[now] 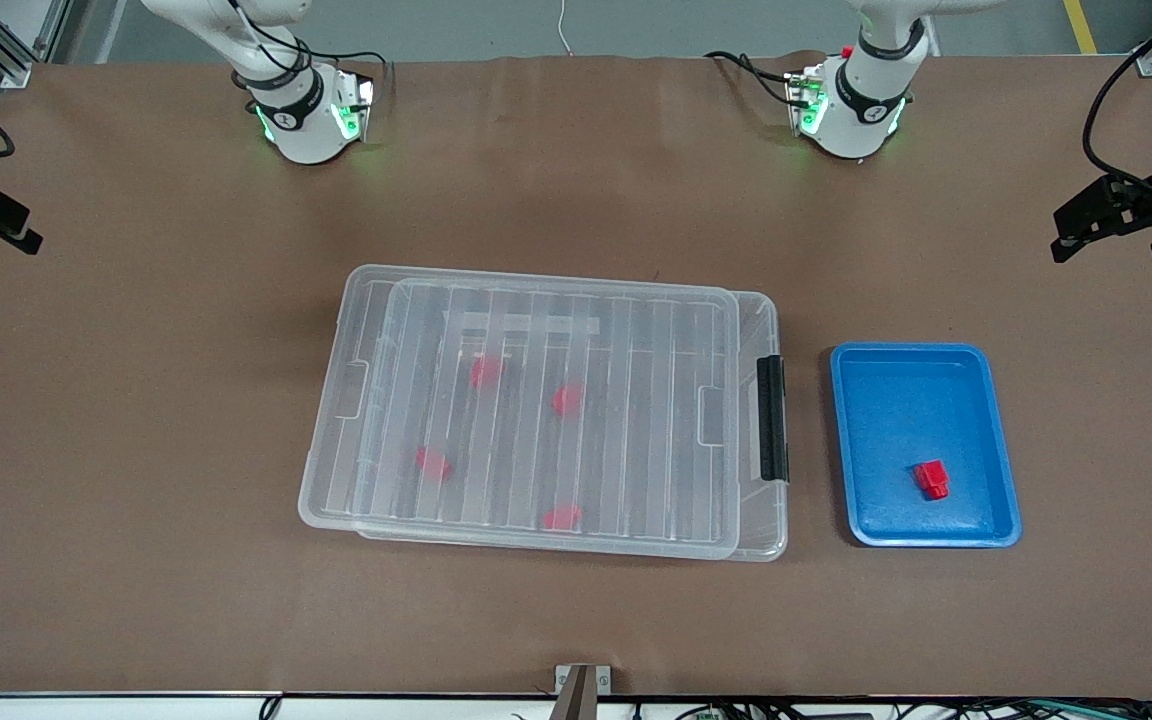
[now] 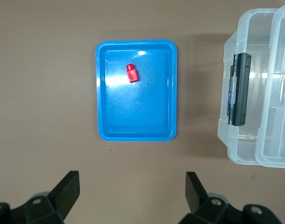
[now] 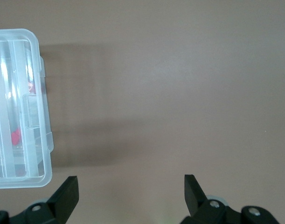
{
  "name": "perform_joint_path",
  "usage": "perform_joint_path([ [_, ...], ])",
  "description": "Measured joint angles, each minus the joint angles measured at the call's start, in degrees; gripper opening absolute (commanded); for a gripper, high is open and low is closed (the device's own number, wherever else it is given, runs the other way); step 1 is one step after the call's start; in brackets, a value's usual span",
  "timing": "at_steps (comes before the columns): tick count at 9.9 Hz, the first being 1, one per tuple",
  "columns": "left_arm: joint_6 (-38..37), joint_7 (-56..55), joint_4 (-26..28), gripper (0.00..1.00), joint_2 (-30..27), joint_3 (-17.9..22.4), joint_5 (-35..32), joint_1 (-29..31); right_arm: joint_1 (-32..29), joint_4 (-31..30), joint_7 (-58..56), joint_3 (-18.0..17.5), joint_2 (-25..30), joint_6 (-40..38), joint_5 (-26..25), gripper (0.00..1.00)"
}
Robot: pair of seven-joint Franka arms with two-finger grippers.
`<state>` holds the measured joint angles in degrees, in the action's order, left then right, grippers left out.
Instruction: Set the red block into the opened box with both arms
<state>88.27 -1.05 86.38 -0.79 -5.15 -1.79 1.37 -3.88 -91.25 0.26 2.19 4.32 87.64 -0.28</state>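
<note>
Red block (image 1: 931, 479), blue tray (image 1: 1006, 500) (clear ribbed lid (image 1: 536, 400))

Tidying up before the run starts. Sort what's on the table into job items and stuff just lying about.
For the job:
- red block, lying in the blue tray
- box, its lid resting on top, shifted off square
- left gripper, open, above the tray
- right gripper, open, beside the box

Lying about:
- four red pieces already inside the box

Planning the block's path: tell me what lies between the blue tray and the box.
Only bare brown table separates the blue tray from the box, whose black latch handle faces the tray; the front view shows it.
</note>
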Motion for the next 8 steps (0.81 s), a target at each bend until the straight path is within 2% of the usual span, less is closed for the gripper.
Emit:
perform_joint_path([
  [5,1.17,-0.03,0.44,1.00,1.70,0.09,0.00,0.30,0.63,0.02,0.01,-0.56,-0.02,0.10,0.06,1.00],
  [8,14.14,-1.85,4.65,1.00,11.57,0.24,0.00,0.44,6.34,-0.15,3.96,-4.46,-2.81,3.99,0.19,1.00],
])
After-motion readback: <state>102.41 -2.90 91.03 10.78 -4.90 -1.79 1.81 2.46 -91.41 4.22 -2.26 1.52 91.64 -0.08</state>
